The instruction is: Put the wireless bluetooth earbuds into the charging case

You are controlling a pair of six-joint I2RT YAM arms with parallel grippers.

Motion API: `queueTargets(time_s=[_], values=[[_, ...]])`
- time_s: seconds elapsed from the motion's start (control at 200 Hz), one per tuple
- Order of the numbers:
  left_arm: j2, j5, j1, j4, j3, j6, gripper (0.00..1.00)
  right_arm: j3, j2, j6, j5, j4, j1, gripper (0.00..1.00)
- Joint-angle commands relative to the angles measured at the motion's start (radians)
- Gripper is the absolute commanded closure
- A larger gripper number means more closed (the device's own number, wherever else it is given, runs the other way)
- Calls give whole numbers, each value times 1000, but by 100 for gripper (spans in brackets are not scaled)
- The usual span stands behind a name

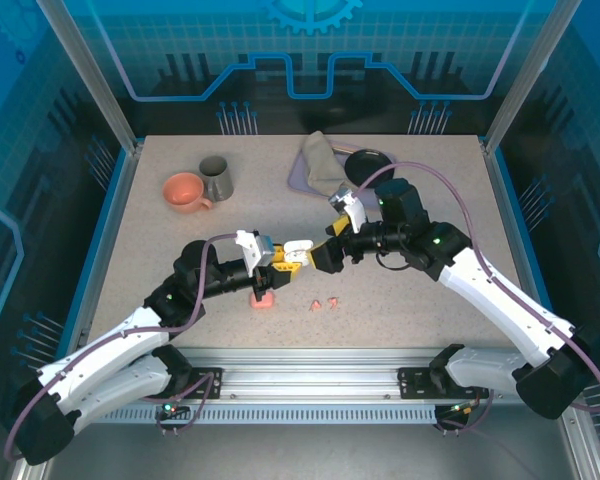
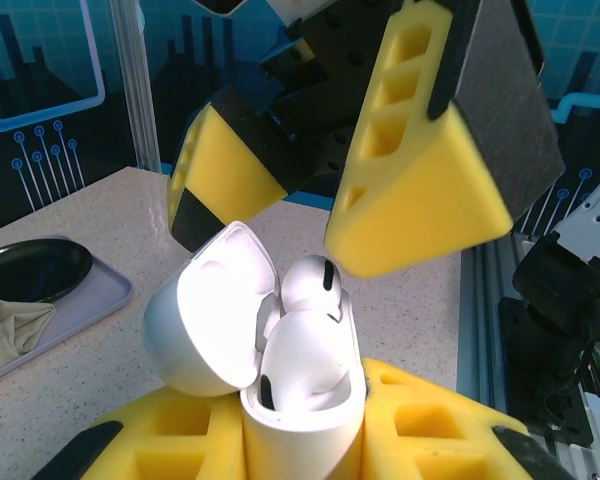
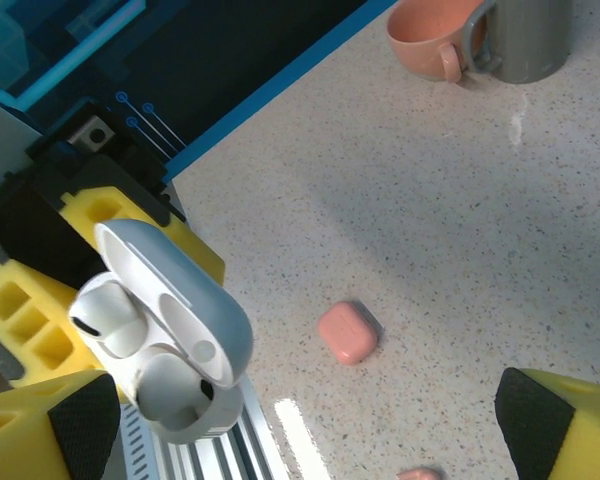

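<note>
My left gripper is shut on the base of a white charging case, held off the table with its lid swung open. Two white earbuds sit in the case, one at the back and one in front. My right gripper is open just past the case, its yellow fingers spread on either side above the lid, nothing between them. A shut salmon-pink case lies on the table below. Two pink earbuds lie loose to its right.
A pink cup and a grey mug stand at the back left. A grey tray with a crumpled cloth and a black dish sits at the back middle. The metal rail runs along the near edge.
</note>
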Motion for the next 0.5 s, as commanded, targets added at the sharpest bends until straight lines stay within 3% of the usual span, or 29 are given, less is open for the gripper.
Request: queueTargets(time_s=[0.0,0.165,0.495], values=[[-19,10,-5,29,-12,21,100,31,-49,55,-65,63,-32,0],[-26,11,-5,31,-16,21,100,30,-64,86,-159,96,-74,0],[-28,20,-6,44,-17,19,100,53,8,71,-303,75,-52,0]])
